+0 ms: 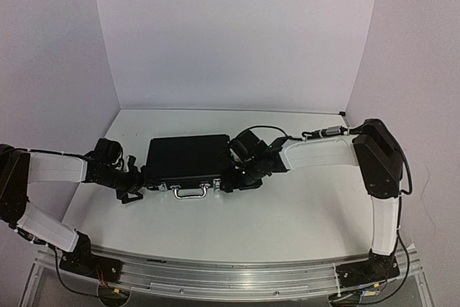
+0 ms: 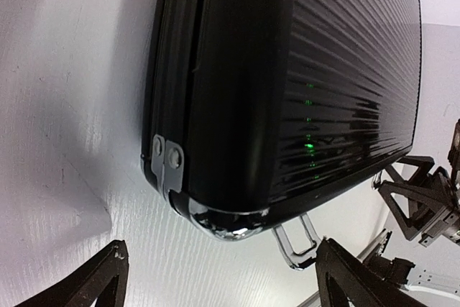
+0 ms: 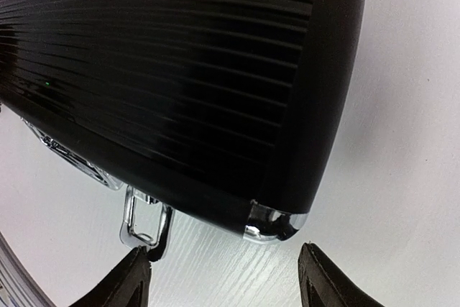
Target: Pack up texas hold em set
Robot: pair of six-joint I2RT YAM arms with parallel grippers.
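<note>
Clad in white panels between bulky black joint housings, on left arm [image 1: 54, 169] and right arm [image 1: 323, 154] alike. Looped with a thin black cable [image 1: 262, 129] near the right wrist. Tipped with matte black left fingers [image 2: 97, 285], open-framed and triangular, and matching right fingers [image 3: 129, 282]. Set on dark bases [image 1: 75, 260], trailing possibly red and yellow wiring, too small to confirm.

Overhead camera looks down; both wrist cameras closely share the case [image 1: 188, 157].
</note>
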